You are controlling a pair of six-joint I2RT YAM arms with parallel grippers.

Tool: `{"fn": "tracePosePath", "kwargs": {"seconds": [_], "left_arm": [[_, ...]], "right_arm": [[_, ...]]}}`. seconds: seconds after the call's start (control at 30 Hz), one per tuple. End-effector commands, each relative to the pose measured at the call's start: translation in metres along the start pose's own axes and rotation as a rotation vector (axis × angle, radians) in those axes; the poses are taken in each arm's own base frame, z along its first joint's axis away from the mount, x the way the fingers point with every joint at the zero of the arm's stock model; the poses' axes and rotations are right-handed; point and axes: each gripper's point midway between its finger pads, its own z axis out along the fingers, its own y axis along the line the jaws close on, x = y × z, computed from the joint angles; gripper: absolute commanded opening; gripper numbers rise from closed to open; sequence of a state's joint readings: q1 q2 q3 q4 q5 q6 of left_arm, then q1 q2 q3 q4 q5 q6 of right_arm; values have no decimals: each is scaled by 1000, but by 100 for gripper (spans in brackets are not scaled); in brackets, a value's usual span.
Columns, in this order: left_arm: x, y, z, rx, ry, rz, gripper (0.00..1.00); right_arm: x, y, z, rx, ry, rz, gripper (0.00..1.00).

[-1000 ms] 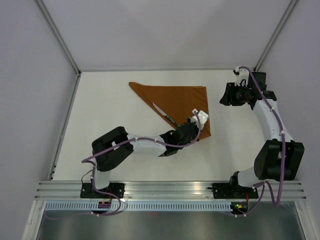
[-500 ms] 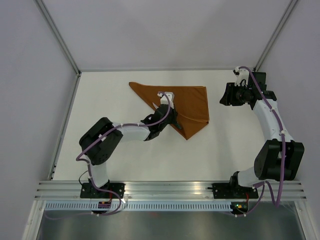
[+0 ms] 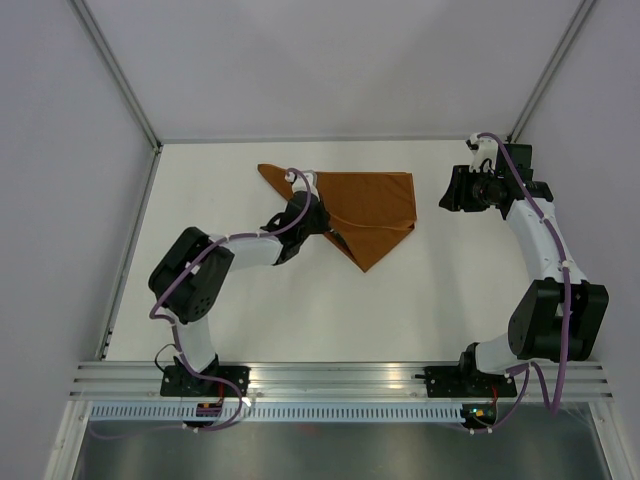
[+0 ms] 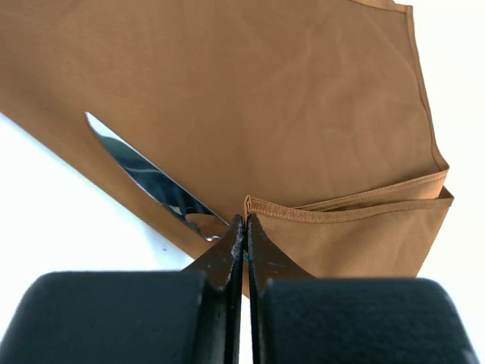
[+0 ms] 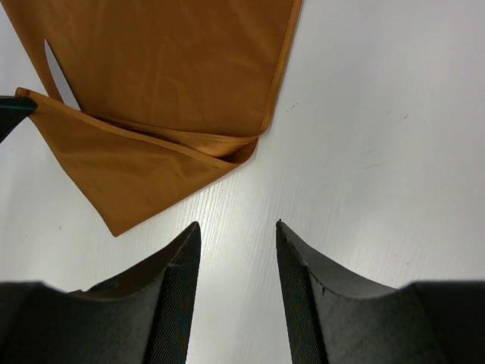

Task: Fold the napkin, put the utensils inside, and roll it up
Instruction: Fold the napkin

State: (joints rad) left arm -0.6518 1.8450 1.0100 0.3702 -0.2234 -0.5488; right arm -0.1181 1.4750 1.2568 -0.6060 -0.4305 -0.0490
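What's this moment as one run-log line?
left gripper: shut on rust-orange cloth napkin corner | right gripper: open, empty | silver-bladed table knife: blade showing, handle partly showing

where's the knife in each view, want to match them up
top external: handle partly visible near the left gripper on the napkin.
left wrist: knife blade centre-left, beside the fingertips.
right wrist: blade sliver at upper left.
shared landmark: the napkin's folded flap.

Left claw (image 4: 244, 225) pinched tight, right claw (image 5: 237, 224) parted
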Motion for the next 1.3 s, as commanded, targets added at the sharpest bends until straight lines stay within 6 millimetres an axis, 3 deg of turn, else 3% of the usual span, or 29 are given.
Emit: {"fn": "tracePosePath", "kwargs": {"seconds": [0.0,0.43,1.27], "left_arm": [[-25,-10,1,35,-34,-60,2],[-39,26,11,-27,-35,-103,2],[-24,61,33,-88,38,-156,2]], "right_arm": [[2,-1,3,-7,3,7,50],[2,-1,2,-10,5,8,50],[3,1,2,-21,10,3,50]]}}
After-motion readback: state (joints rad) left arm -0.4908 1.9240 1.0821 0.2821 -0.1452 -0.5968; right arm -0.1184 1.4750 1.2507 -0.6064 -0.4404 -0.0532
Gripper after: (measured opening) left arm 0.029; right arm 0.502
